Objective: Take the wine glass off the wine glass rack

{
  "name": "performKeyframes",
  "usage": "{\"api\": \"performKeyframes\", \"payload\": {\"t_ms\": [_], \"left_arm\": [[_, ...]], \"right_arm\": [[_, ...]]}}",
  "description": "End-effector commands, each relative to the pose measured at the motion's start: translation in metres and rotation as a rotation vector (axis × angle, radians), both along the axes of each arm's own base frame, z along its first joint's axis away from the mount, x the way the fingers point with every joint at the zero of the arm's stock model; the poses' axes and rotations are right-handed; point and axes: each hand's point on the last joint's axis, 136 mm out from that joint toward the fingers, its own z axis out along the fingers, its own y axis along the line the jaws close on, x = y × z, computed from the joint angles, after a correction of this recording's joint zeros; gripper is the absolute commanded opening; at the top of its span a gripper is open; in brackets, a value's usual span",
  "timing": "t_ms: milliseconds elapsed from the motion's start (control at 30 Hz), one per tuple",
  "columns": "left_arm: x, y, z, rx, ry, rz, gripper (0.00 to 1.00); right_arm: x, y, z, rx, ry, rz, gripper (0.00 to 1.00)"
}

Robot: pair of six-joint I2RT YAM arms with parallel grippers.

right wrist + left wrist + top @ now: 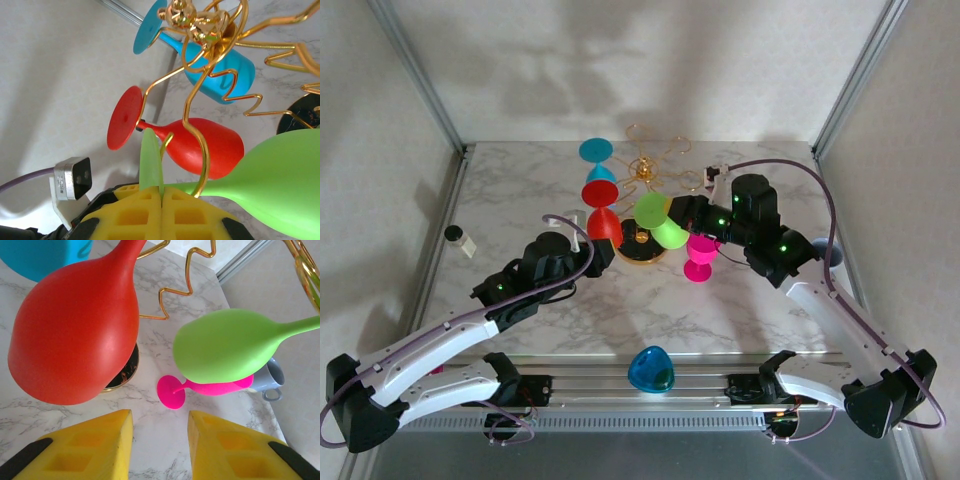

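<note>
The gold wire wine glass rack [645, 170] [200, 22] stands mid-table on a black base [642, 250]. A green wine glass [658, 212] [225, 345] [280, 190] hangs from one arm, bowl down. My right gripper [685, 214] [161, 192] is shut on the thin edge of its green foot [150, 160], with the gold wire loop just beside the stem. A red glass [603, 222] [200, 145] and a blue glass [597, 155] [225, 70] hang on other arms. My left gripper [605, 250] [160, 440] is open and holds nothing, just below the red bowl [75, 335].
A pink glass [700, 256] [172, 390] stands on the marble right of the rack base. A grey mug [825, 250] [270, 380] sits further right. A blue cup [650, 370] rests at the front edge, a small black item [453, 233] at the left.
</note>
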Motion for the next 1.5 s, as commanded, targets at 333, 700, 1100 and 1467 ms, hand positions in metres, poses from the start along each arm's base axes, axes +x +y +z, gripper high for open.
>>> {"api": "performKeyframes", "payload": {"t_ms": [333, 700, 1100, 1467], "left_arm": [[0.000, 0.002, 0.006, -0.027, -0.018, 0.003, 0.35], [0.001, 0.002, 0.008, -0.026, -0.024, 0.004, 0.35], [0.000, 0.003, 0.009, -0.030, -0.027, 0.006, 0.35], [0.001, 0.003, 0.009, -0.032, -0.028, 0.009, 0.35]], "right_arm": [[0.003, 0.011, 0.012, 0.058, -0.019, 0.045, 0.00], [0.007, 0.016, 0.018, 0.069, -0.028, 0.054, 0.00], [0.012, 0.017, 0.029, 0.092, -0.042, 0.044, 0.00], [0.015, 0.024, 0.033, 0.102, -0.044, 0.063, 0.00]]}}
